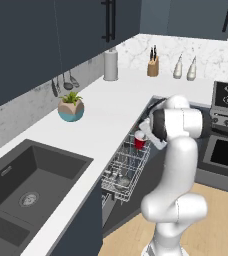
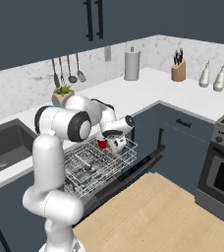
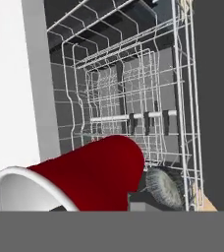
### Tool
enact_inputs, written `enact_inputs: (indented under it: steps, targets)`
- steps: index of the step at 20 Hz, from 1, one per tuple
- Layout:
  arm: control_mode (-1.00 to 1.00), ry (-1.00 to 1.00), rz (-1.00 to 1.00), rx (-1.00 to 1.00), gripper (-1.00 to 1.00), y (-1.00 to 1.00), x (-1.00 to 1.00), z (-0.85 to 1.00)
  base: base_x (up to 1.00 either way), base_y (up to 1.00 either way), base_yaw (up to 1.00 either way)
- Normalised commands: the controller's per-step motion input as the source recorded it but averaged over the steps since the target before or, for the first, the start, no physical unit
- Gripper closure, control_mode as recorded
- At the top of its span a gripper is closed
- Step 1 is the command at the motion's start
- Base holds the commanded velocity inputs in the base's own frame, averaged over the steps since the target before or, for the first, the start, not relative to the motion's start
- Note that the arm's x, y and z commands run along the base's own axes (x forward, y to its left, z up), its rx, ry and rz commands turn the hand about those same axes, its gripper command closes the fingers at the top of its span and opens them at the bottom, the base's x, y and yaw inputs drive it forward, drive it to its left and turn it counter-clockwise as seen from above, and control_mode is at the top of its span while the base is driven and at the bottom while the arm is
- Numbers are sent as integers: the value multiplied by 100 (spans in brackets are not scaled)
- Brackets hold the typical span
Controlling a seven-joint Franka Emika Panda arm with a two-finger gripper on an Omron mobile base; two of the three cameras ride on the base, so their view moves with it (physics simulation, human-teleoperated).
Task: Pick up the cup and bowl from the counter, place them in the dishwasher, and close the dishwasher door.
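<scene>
Two-finger gripper is pinching the small red white-rimmed cup over the white wire rack — hand view is revealing the dark grey bowl below.

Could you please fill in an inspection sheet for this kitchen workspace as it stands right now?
Surface: white counter, L-shaped, with a dark sink set in it.
Job's things: red cup held over the pulled-out wire rack of the dishwasher; dishwasher door is down; a grey bowl lies in the rack.
Clutter: planter, paper-towel roll, knife block, two bottles.
Grippers: gripper closed on the cup, fingers mostly hidden by it.
Cables: nothing seen.
Surroundings: navy cabinets, hanging utensils, oven, wooden floor.
</scene>
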Motion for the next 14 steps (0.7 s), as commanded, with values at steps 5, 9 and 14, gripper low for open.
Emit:
enact_inputs:
  steps: [5, 9, 14]
  targets:
    - [-100, 1, 13, -2, 100, -8, 0, -100, 0, 0, 0]
    - [-100, 0, 16, 0, 100, -14, -1, -100, 0, 0, 0]
    - [-100, 0, 13, 0, 100, 8, 29, -61, 0, 0, 0]
